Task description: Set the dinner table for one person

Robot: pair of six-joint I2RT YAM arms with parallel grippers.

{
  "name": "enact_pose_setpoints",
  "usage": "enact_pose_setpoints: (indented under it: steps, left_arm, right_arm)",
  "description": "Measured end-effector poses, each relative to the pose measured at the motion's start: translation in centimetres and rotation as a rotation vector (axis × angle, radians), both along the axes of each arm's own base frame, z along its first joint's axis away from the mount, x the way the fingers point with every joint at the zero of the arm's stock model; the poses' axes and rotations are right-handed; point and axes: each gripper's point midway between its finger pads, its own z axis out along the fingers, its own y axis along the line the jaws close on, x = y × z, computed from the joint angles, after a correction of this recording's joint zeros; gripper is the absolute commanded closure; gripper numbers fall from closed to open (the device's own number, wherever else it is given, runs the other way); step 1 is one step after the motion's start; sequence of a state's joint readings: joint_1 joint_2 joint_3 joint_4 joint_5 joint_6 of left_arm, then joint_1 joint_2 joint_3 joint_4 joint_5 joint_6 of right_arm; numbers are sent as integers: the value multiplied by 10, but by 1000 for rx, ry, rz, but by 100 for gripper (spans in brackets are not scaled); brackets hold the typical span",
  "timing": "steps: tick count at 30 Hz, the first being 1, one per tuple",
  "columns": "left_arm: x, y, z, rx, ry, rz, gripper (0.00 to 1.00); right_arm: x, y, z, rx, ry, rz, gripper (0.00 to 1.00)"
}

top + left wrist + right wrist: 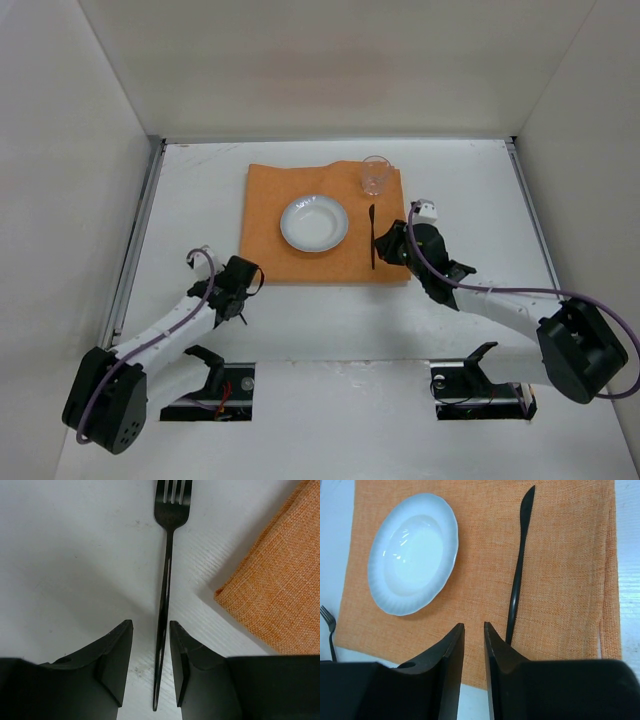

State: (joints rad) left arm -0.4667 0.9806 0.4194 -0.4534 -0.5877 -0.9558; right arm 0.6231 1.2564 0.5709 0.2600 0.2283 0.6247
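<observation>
On the dinner table (200,200) lies an orange cloth (270,205) with a white plate (314,222) in its middle. A black knife (371,237) rests on the cloth right of the plate, and a clear glass (376,175) stands at the cloth's far right corner. A black fork (167,570) lies on the bare table left of the cloth (280,580). My left gripper (150,623) is open astride the fork's handle, with a gap on each side. My right gripper (474,624) hangs over the cloth's near edge, narrowly open and empty, with the knife (517,575) nearly under it.
White walls enclose the table on the left, back and right. Thin metal rails (135,250) run along its side edges. In the right wrist view the plate (412,552) sits at the upper left and the fork's tines (328,622) show at the left edge.
</observation>
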Motion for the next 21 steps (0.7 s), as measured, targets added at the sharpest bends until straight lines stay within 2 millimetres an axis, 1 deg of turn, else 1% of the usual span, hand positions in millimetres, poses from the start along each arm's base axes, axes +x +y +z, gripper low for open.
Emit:
enact_pose_setpoints:
  steps: [3,7,12,15,17,21]
  left_arm:
    - [2,-1,-2,12,-1,-3,67]
    - [8,-3,-4,13,-12,-1,72]
    - [12,-4,-8,13,-8,3,75]
    - [14,-1,-8,8,-12,24,82]
    - [14,2,-9,0,-14,38,90]
    - [15,3,-10,-17,-28,48,96]
  right_arm:
    - [-1,2,0,6,0,10,70]
    - [-3,3,-3,8,5,19,69]
    - [-4,2,-2,13,3,19,65]
    - [-3,0,2,22,-7,13,62]
    - [-3,0,5,27,-12,11,60]
    - [-3,-3,3,28,-10,5,57]
